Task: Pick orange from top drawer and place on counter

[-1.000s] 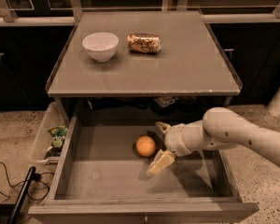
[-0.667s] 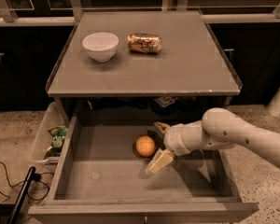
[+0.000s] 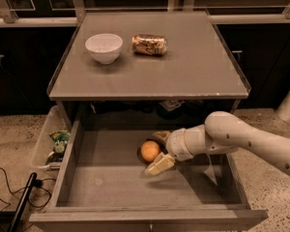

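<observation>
The orange point(image 3: 149, 150) lies on the flat bottom of the open top drawer point(image 3: 111, 182), a little right of its middle. My gripper point(image 3: 155, 152) reaches in from the right, low inside the drawer. It is open, with one pale finger point(image 3: 160, 165) in front of the orange and the other finger point(image 3: 161, 136) behind it, so the orange sits between them. The grey counter point(image 3: 183, 66) is the cabinet top above the drawer.
A white bowl point(image 3: 104, 47) stands and a crushed tan-and-brown can point(image 3: 149, 45) lies on its side on the back of the counter. A clear plastic bin point(image 3: 48, 144) with packets sits left of the drawer. A black cable point(image 3: 9, 187) lies on the speckled floor at the left.
</observation>
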Tool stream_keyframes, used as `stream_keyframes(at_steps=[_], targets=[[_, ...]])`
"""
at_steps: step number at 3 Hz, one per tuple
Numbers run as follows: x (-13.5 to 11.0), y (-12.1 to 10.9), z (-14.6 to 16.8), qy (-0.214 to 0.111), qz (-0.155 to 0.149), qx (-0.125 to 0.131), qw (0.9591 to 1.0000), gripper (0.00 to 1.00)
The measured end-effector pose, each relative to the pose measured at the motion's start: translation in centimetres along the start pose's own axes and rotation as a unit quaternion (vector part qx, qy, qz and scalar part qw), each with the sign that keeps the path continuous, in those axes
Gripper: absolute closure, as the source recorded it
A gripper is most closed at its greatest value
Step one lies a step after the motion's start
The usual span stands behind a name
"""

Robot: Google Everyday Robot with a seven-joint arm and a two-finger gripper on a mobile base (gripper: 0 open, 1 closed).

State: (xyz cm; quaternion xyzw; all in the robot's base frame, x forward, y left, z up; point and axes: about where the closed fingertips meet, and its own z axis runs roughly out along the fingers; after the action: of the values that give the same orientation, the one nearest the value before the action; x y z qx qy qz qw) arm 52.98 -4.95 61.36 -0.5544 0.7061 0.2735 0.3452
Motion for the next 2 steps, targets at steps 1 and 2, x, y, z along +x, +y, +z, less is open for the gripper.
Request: stream_keyframes(at_steps=[1,2], targets=[[0.0,0.0,0.0,0.0,0.0,0.0,1.0,0.42],[0.0,0.0,0.0,0.0,0.0,0.0,1.0,0.65]])
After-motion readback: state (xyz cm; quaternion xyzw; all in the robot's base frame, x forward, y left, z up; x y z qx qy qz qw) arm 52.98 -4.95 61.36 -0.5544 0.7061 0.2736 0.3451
